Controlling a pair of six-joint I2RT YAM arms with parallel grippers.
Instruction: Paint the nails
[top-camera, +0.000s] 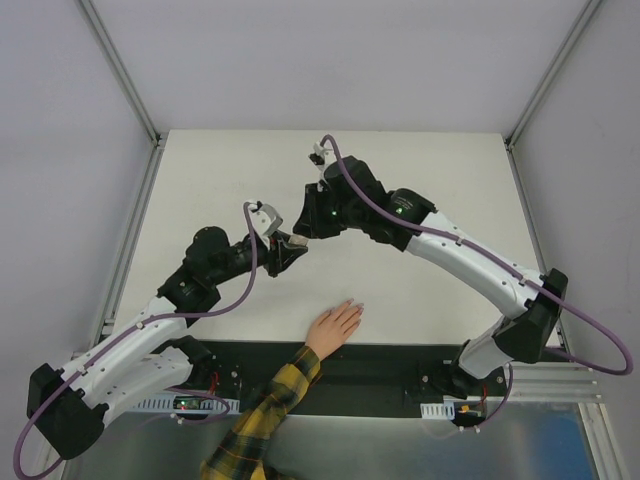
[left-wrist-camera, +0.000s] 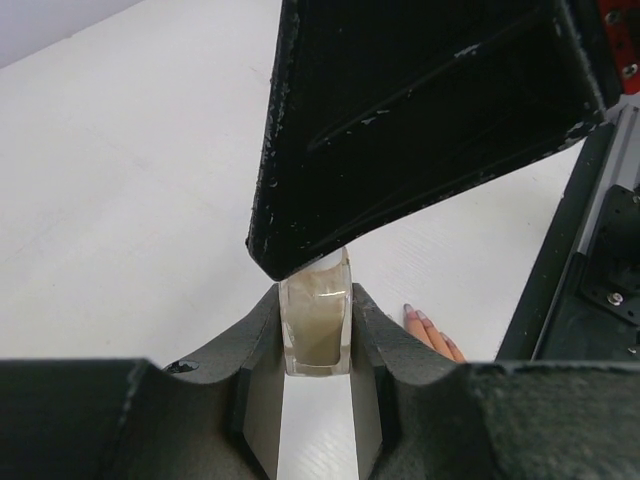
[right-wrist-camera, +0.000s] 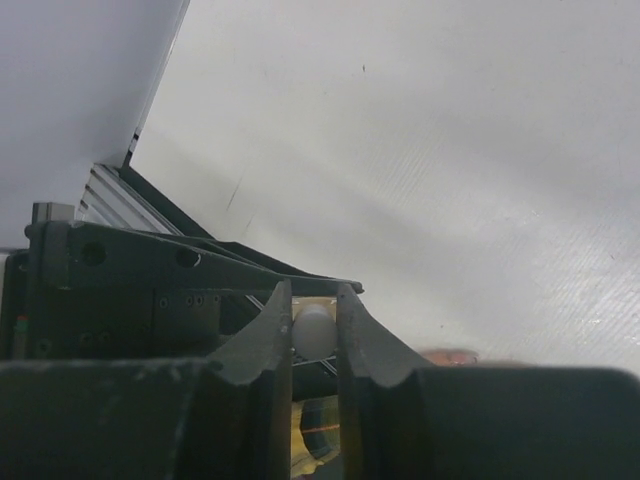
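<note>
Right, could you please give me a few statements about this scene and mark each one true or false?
1. The left gripper holds a small bottle between its fingers. True.
2. The right gripper is open and empty. False: it is shut on a white cap.
3. A person's hand lies flat on the table. True.
4. The sleeve is plain blue. False: it is yellow-and-black plaid.
5. The hand is touching the bottle. False: it lies apart from it, nearer the arms' bases.
</note>
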